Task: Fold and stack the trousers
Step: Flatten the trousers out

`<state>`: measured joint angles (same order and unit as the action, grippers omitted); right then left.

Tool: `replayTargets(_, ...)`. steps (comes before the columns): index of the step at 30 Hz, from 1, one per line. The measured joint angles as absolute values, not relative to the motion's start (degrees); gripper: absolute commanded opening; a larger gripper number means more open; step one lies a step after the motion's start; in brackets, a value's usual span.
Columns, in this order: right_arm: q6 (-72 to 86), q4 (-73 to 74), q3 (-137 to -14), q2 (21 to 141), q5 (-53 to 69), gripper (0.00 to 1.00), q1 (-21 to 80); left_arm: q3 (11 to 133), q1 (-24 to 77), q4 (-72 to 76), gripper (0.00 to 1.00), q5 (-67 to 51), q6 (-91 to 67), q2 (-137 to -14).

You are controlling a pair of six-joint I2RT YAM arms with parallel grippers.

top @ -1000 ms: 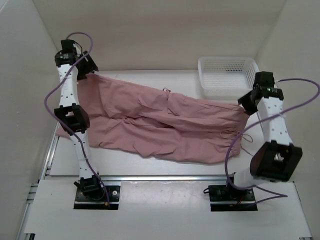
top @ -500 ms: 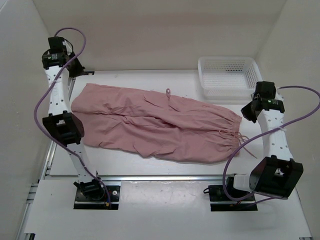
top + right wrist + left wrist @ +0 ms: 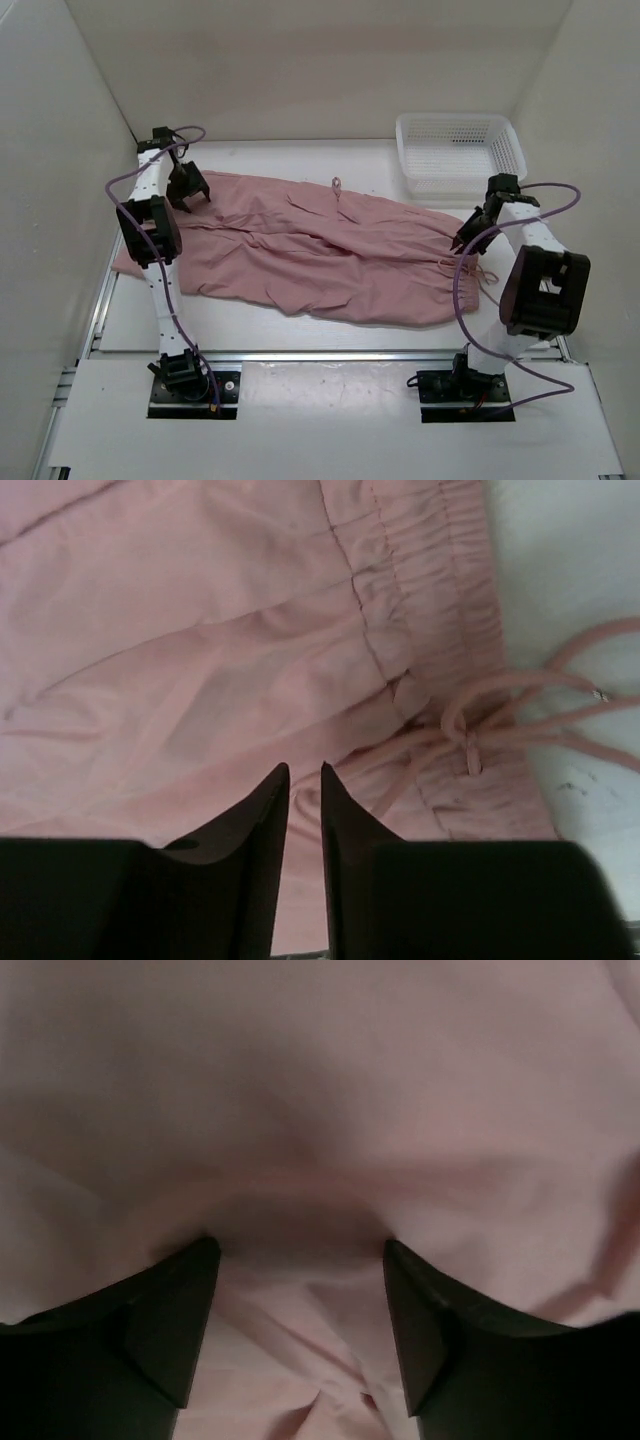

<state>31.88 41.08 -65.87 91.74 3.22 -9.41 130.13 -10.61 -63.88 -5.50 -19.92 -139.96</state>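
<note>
The left gripper (image 3: 187, 198) has its fingers spread wide. In the left wrist view (image 3: 297, 1260) the two dark fingertips (image 3: 195, 1270) stand well apart, and pink cloth fills the gap between them and everything beyond; that view is too close and blurred to tell whether the tips touch it. From above, this gripper hangs over the far left end of the trousers (image 3: 320, 250), the arm reaching forward along the left side of the table (image 3: 250, 330)

The right gripper (image 3: 462, 240) has its fingers pressed almost together. In the right wrist view (image 3: 305, 772) only a thin slit shows between the tips and nothing can be seen caught in it. It points down at the cloth (image 3: 180, 630) just inward of the gathered waistband (image 3: 450, 580). Right of the fingers a drawstring (image 3: 470, 742) is tied in a loose bow, its ends trailing off the cloth onto the bare white tabletop (image 3: 570, 580)

The trousers lie spread flat and wrinkled across the middle of the table, legs running to the left, waist to the right, the whole pair slanting slightly so that the right end sits nearer the arms. The drawstring (image 3: 478, 272) shows from above at the right edge, and a second short cord (image 3: 335, 186) pokes out along the far edge. A white mesh basket (image 3: 455, 119) sits in the far right corner, near the waist end
</note>
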Motion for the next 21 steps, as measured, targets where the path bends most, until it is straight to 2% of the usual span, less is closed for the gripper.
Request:
replayTargets(1,31.79,40.66,-65.91,93.51,3.66,0.31,-9.41,130.13,-10.57,-64.38,0.99,-4.97,-20.47,-141.45)
replayTargets(2,31.88,40.34,-65.91,94.80,3.90,0.36,-9.41,130.13,-10.55,-64.64,0.99,-4.62,-20.64,-142.26)
replayTargets(11,33.41,38.92,-71.75,106.43,2.83,0.36,-9.41,137.01,-10.61,-65.10,0.98,-2.96,-22.09,-143.96)
replayTargets(13,34.37,38.98,-73.65,109.38,1.61,0.39,-9.43,139.72,-10.61,-64.95,0.98,-3.07,-22.06,-145.27)
replayTargets(14,35.00,39.31,-74.74,110.83,1.08,0.41,-9.45,141.25,-10.61,-64.82,0.98,-3.31,-22.00,-146.34)
replayTargets(15,35.59,40.36,-76.14,111.72,0.86,0.48,-9.56,142.82,-10.61,-64.75,0.98,-3.73,-21.91,-147.63)
replayTargets(16,36.14,40.62,-77.36,112.40,0.05,0.63,-9.58,144.38,-10.61,-64.71,0.98,-4.03,-21.89,-148.99)
replayTargets(17,36.91,40.75,-78.26,112.81,-0.60,0.69,-9.63,145.36,-10.61,-64.49,0.98,-4.32,-21.87,-150.04)
replayTargets(21,38.11,41.45,-80.20,113.30,-4.16,0.72,-9.89,146.78,-10.61,-63.92,0.96,-5.85,-21.89,-152.11)
